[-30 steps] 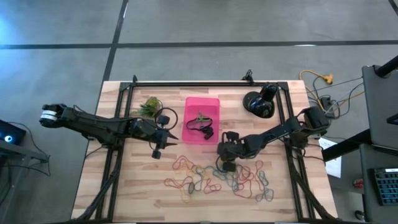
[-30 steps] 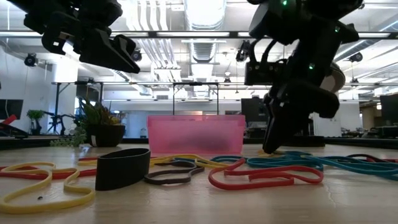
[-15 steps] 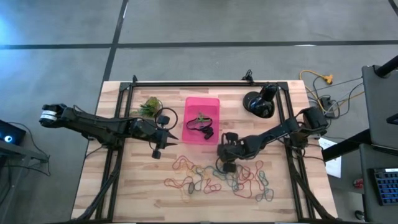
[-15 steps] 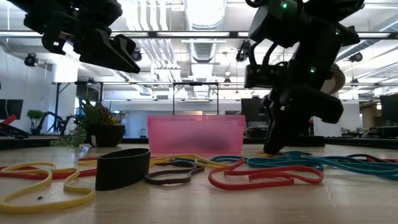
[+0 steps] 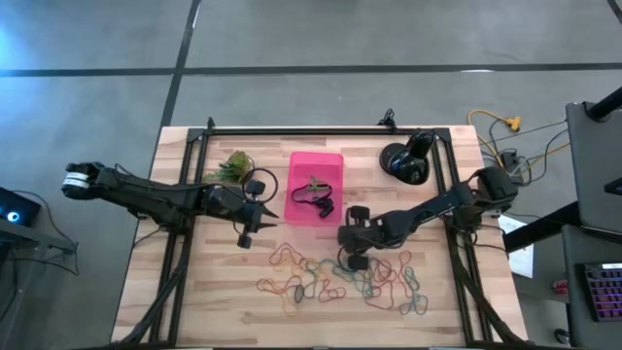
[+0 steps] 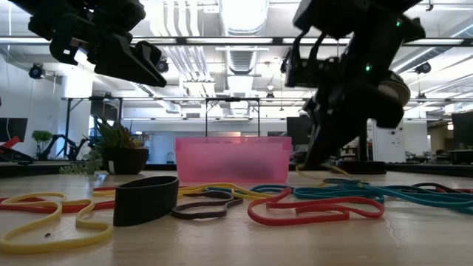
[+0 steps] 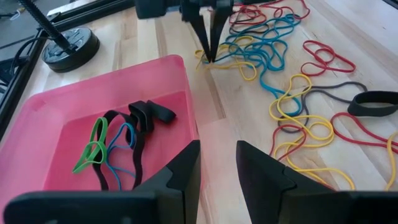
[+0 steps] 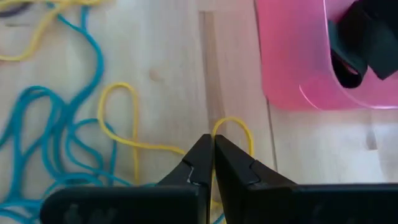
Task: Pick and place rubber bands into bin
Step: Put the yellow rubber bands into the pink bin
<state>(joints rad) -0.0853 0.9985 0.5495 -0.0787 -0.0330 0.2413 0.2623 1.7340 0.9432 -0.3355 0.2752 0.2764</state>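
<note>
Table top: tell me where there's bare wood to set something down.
Bare wood: the front-left corner of the table, left of the rubber bands, and the strip between the bin and the round black object. Crowded: front centre, where the right gripper works.

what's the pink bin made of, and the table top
The bin looks like glossy, translucent plastic: light glows through its walls and its rim catches highlights. The table top looks like pale wood in a matte finish, with visible grain and plank seams.
</note>
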